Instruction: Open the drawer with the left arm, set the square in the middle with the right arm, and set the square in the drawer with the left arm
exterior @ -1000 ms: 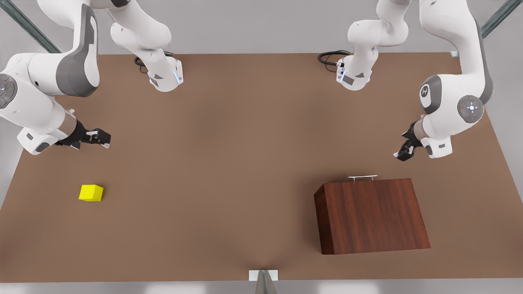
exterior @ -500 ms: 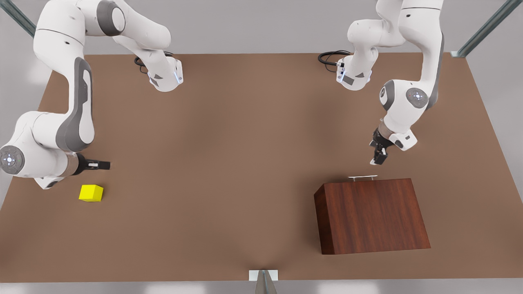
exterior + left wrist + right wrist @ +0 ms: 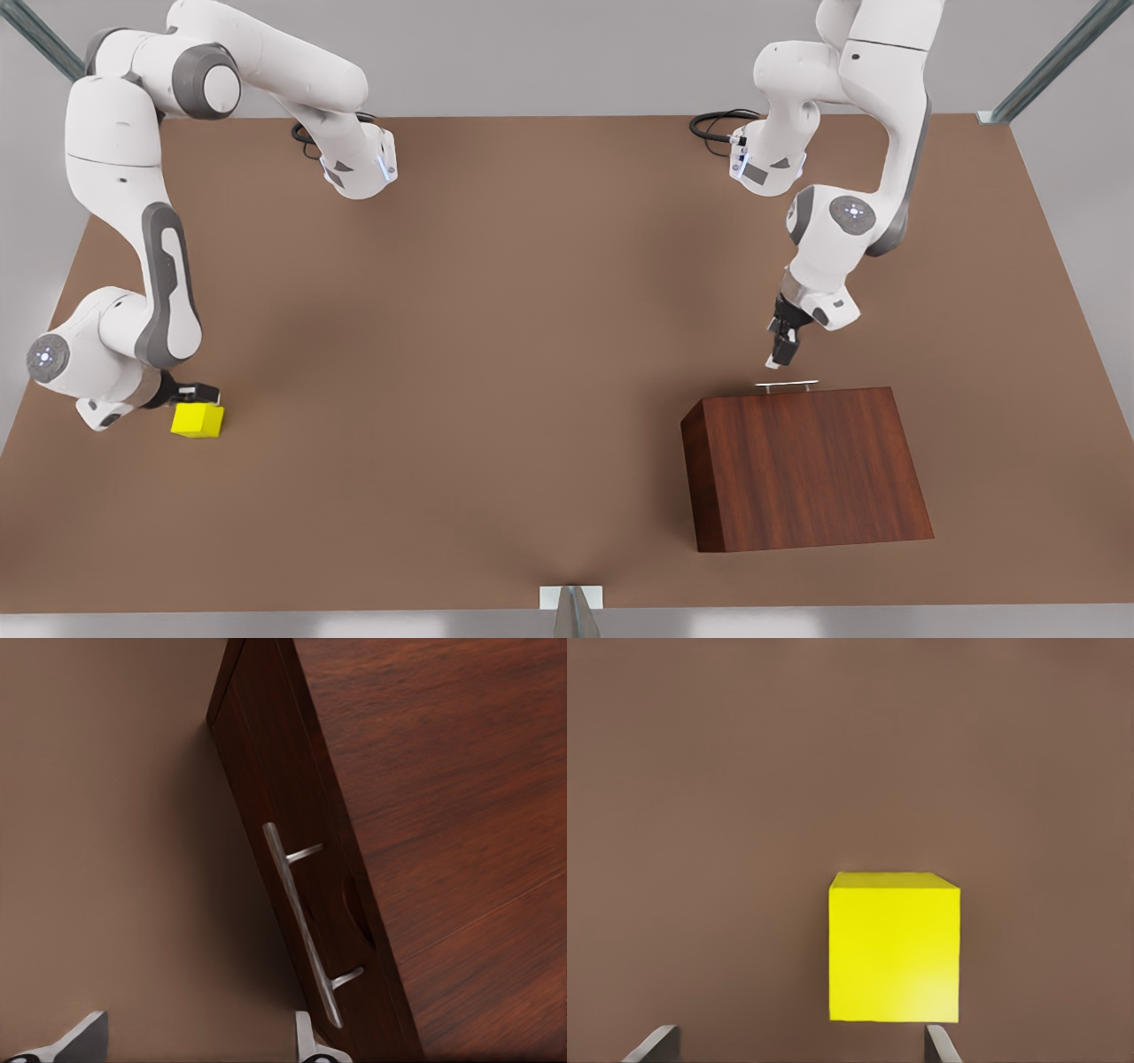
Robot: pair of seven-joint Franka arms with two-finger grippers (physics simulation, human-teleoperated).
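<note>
Yellow square (image 3: pixel 198 419) sits on the tabletop (image 3: pixel 496 354) at the front view's far left, well apart from the wooden box (image 3: pixel 804 465) on the right. The middle (image 3: pixel 532 372) between them is bare.

Right gripper (image 3: pixel 197 391) hangs just above the square's back edge. In the right wrist view the square (image 3: pixel 894 946) is off-centre between the two fingertips (image 3: pixel 651 1043), which stand wide apart; it sits close to one finger and far from the other. Risk: if it descends on this line, the near finger lands on the cube's top or clips its edge and shoves it, rather than straddling it. Needs a lateral correction first.

Drawer (image 3: pixel 301 895) reads as fully closed, front flush with the box. Handle (image 3: pixel 786 385) is the silver bar on the side facing the arms. Left gripper (image 3: pixel 780 354) is just above it, near but not touching, fingers apart per the left wrist view. There the handle (image 3: pixel 304 926) runs at a slant to the fingertips (image 3: pixel 306 1041), and one tip lines up almost with the bar's end. Risks:
- fingers close on the end of the bar or a standoff, grip slips on the pull
- skewed grasp turns the whole box instead of sliding the drawer out
- tip strikes the box top on descent
</note>
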